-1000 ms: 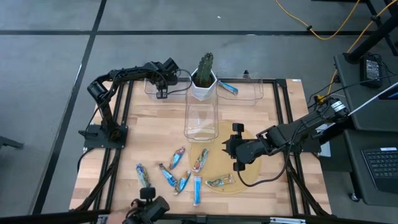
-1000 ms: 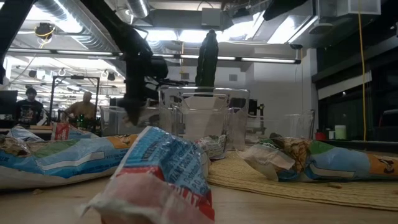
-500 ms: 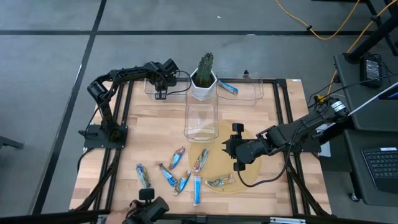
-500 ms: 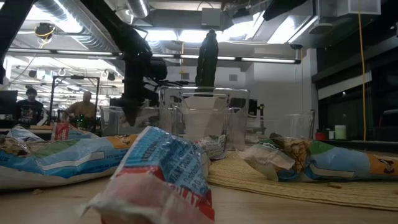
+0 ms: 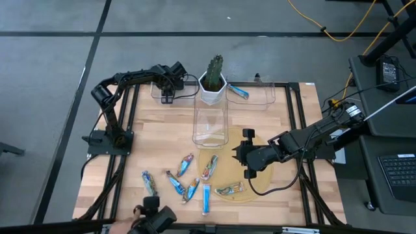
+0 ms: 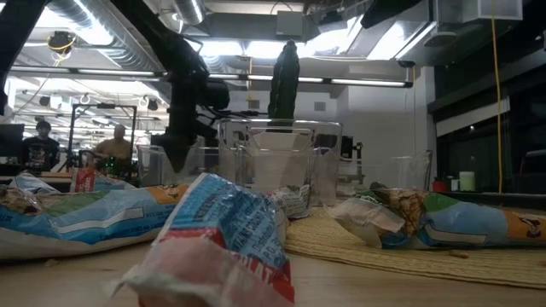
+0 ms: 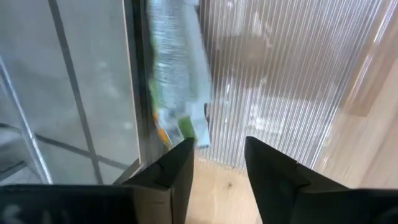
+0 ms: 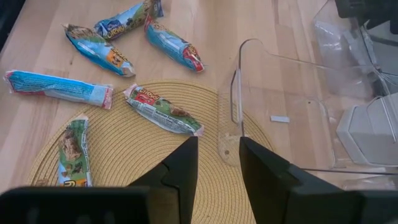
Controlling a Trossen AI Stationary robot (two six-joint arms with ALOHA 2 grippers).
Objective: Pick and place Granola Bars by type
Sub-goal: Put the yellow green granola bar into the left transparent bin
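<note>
Several granola bars lie flat on the near half of the table: blue ones [image 5: 174, 182] [image 5: 206, 199] and green-brown ones [image 5: 209, 166] [image 5: 229, 189], the last two on a round woven mat [image 5: 250, 179]. One blue bar [image 5: 238, 91] lies in the far right clear bin. My left gripper [image 5: 168, 97] is open above the far left clear bin [image 5: 185, 97]. A silvery-green bar [image 7: 174, 68] lies in that bin past the fingers, blurred. My right gripper [image 5: 246, 153] is open and empty above the mat, beside the middle clear bin [image 5: 210, 123].
A cactus in a white pot [image 5: 213, 81] stands between the two far bins. The tall middle bin [image 8: 280, 112] stands just past my right gripper [image 8: 217, 162]. The low camera's mount [image 5: 156, 218] sits at the near edge. People show far behind the table [image 6: 38, 145].
</note>
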